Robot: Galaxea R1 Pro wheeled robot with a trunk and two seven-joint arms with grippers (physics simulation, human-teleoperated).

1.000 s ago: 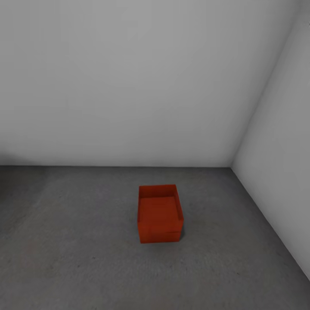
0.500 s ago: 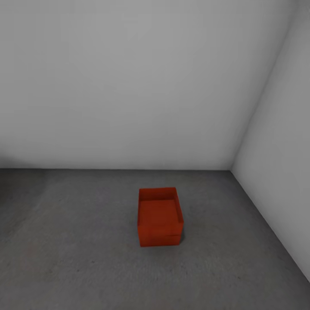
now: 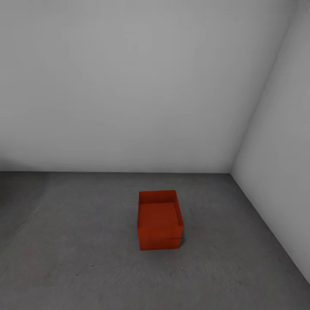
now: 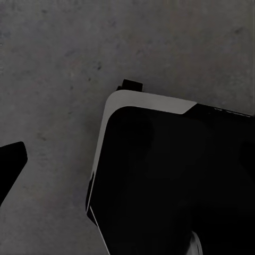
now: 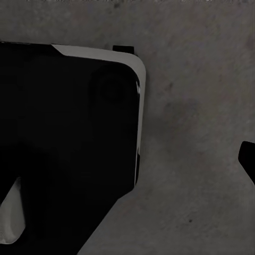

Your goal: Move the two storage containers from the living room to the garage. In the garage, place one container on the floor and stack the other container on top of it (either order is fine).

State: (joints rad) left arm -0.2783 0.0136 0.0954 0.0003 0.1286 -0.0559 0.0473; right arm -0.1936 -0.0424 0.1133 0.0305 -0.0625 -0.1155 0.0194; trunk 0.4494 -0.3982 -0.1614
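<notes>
The head view looks down into a bare corner of the garage. Starting at the left, the floor is dark, mottled concrete and runs back to a plain white-grey wall. Near the middle stand the two storage containers, red-orange and lidless, one seated squarely on the other: a thin seam low on the near face marks where the upper bin meets the lower (the lower one shows as a narrow band under it). The stack rests on the concrete, well apart from both walls. Further right, a second wall closes off the corner.

Judging by this, the task looks essentially finished: both bins are in the garage, one on the floor and the other on top. Nothing obvious is left except perhaps confirming that the stack sits steady.

Each wrist view faces down at concrete and the robot's dark base. A dark tip at each picture's edge may be a finger, but I cannot tell whether either end effector is wide or narrow; neither carries a bin.
</notes>
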